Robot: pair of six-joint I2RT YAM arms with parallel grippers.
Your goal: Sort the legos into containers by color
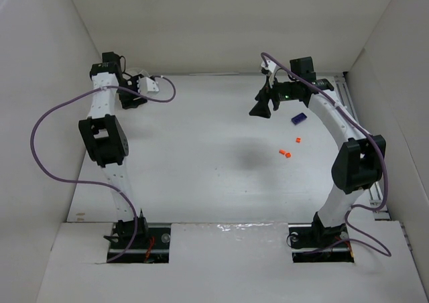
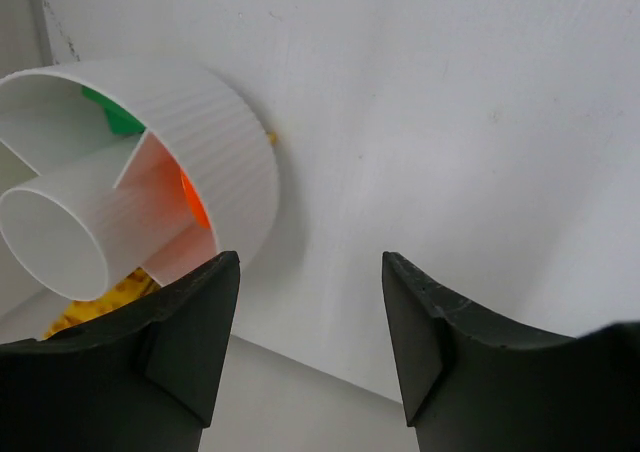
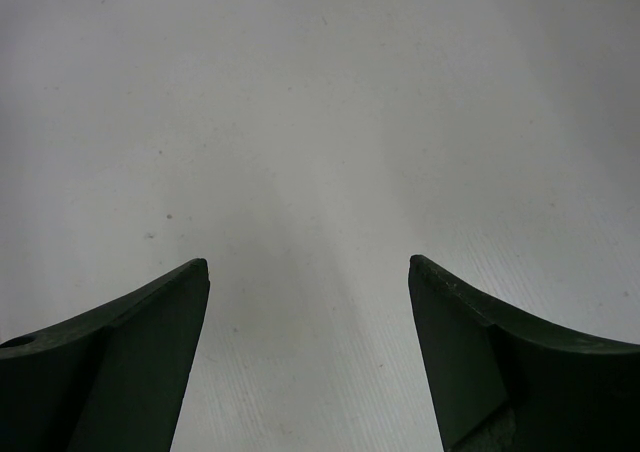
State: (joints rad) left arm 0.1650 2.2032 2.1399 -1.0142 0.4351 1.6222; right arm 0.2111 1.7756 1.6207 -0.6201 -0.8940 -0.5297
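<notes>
L claw [image 2: 310, 262]: jaws spread, nothing betw. them. The white sectioned bowl [image 2: 232, 162] sits just ahead-left of its left finger, w/ a green lego [image 2: 120, 120], an orange lego [image 2: 193, 200] and yellow legos [image 2: 95, 307] in separate sections. R claw [image 3: 308, 264]: jaws wide, empty, bare table [image 3: 320, 92] beneath. Loose near R claw, toward its arm's base: dark blue brick [image 1: 299, 118], orange brick [image 1: 298, 140], red-orange brick [image 1: 286, 154]. Step, prob.: betw. a drop-off and the next pick. Next move calls for centring a claw over one tiny brick, pinching it precisely, then matching its section.
</notes>
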